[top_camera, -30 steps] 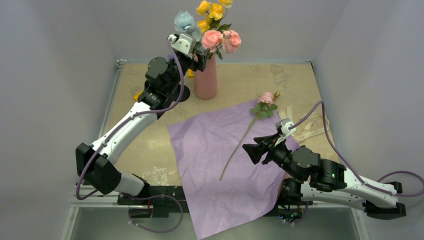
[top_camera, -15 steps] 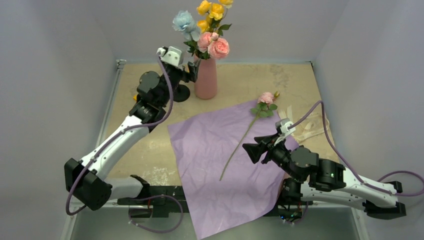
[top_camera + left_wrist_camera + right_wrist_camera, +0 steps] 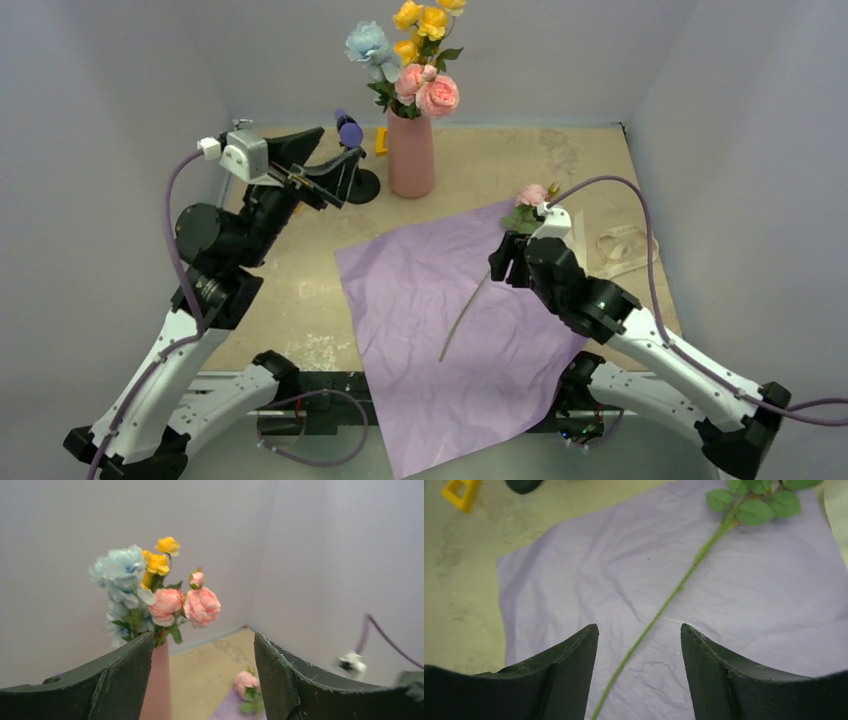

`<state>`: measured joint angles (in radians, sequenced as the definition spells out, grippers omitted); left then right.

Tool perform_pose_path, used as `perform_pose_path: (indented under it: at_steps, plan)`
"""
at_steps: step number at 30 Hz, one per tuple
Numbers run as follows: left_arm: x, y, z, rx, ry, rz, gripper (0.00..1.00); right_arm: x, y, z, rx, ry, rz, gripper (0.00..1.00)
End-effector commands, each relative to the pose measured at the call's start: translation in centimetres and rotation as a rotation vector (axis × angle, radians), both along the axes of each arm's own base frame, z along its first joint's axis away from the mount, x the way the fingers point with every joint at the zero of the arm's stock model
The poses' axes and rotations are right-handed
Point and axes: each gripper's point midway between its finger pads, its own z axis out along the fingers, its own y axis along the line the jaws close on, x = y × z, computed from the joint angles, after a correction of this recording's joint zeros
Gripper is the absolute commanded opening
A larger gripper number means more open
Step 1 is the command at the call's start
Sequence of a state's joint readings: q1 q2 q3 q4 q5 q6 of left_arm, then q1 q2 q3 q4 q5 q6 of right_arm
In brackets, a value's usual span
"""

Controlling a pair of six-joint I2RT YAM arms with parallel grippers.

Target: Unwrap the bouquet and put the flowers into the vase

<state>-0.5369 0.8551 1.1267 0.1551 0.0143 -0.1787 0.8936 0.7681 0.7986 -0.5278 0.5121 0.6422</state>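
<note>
A black stand with a purple top and a small yellow block crowd the matte salmon vase, which stands at the back of the speckled surface holding pink, yellow and pale-blue flowers. One pink rose lies on the crinkled lilac paper, its thin green stem below the right gripper, whose jaws are apart. The left gripper, jaws also apart and empty, hangs left of the vase. Cream ribbon lies beside the paper.

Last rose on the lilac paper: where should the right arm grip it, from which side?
Probably the bare rose stem below the leaves, from straight above. It lies flat and slanted on the paper, too thin for a side approach, so turn the right gripper until its open jaws straddle it crosswise.
</note>
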Motion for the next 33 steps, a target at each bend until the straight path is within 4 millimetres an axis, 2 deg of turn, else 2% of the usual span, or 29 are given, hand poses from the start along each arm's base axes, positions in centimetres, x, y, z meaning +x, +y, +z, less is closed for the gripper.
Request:
perform_pose_path:
  at_steps: [1, 5, 10, 12, 14, 18, 22, 27, 33]
  plan:
    - [-2.3, -2.8, -8.6, 0.041, 0.396, -0.208, 0.75, 1.4, 1.1, -3.7, 0.107, 0.17, -0.014, 0.65]
    - [-3.9, -2.7, -14.1, 0.039, 0.625, -0.225, 0.74, 3.0, 1.5, -6.6, 0.094, 0.265, -0.063, 0.65]
    - [-5.6, -0.8, -20.4, -0.025, 0.843, -0.139, 0.88, 4.7, 1.4, -11.3, 0.104, 0.373, -0.133, 0.62]
    - [-6.1, 0.3, -22.8, -0.079, 0.919, -0.08, 0.97, 5.3, 1.4, -12.4, 0.101, 0.399, -0.155, 0.61]
    - [-6.7, 1.3, -25.2, -0.131, 0.989, -0.025, 0.99, 5.9, 1.3, -13.2, 0.094, 0.415, -0.18, 0.6]
    - [-7.6, 2.8, -27.3, -0.2, 1.042, 0.052, 1.0, 6.8, 0.7, -14.3, 0.077, 0.439, -0.225, 0.59]
    - [-8.1, 3.4, -28.6, -0.241, 1.077, 0.083, 1.0, 7.6, -0.1, -16.0, 0.075, 0.488, -0.266, 0.58]
    - [-8.7, 3.2, -29.1, -0.229, 1.103, 0.063, 0.99, 8.4, -0.4, -17.2, 0.056, 0.519, -0.289, 0.54]
    - [-9.0, 2.8, -29.1, -0.21, 1.066, 0.014, 0.98, 9.2, -0.3, -17.6, 0.045, 0.53, -0.29, 0.41]
